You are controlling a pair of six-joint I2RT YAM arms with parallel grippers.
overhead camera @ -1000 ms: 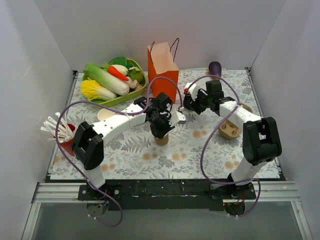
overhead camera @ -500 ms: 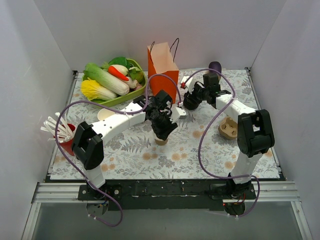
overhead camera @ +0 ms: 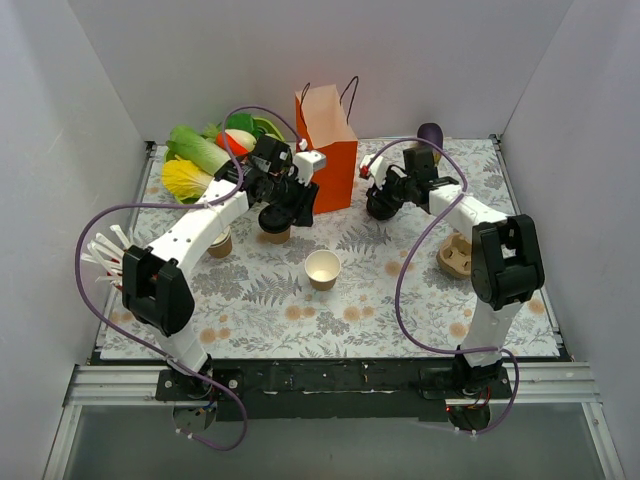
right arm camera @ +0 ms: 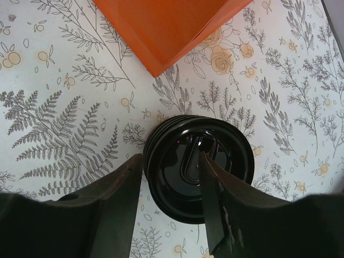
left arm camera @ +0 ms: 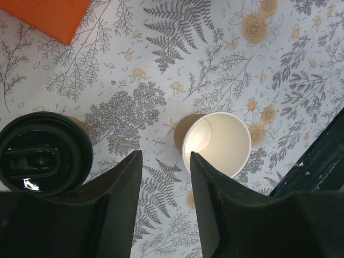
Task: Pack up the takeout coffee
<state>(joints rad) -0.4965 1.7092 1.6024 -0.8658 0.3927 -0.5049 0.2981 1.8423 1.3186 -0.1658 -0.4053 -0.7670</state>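
One open kraft cup [overhead camera: 322,270] [left arm camera: 217,144], pale inside, stands alone mid-table. A second cup with a black lid [overhead camera: 276,226] [left arm camera: 43,159] sits by the orange paper bag [overhead camera: 328,150]. My left gripper [overhead camera: 283,203] [left arm camera: 165,161] hovers open between these two cups, nothing between its fingers. A third cup [overhead camera: 220,245] peeks out beside the left arm. My right gripper [overhead camera: 384,201] [right arm camera: 171,161] is open above a stack of black lids [right arm camera: 199,166]. Its left finger is at the stack's edge and its right finger over the top lid.
A green tray of vegetables [overhead camera: 205,165] fills the back left. A red cup of white straws [overhead camera: 122,268] stands at the left edge. A cardboard cup carrier [overhead camera: 460,256] lies at the right, and a purple eggplant [overhead camera: 430,134] sits behind the right arm.
My left gripper opened, let go of the open cup mid-table and swung back-left toward the bag. My right gripper shifted slightly left over the lid stack.
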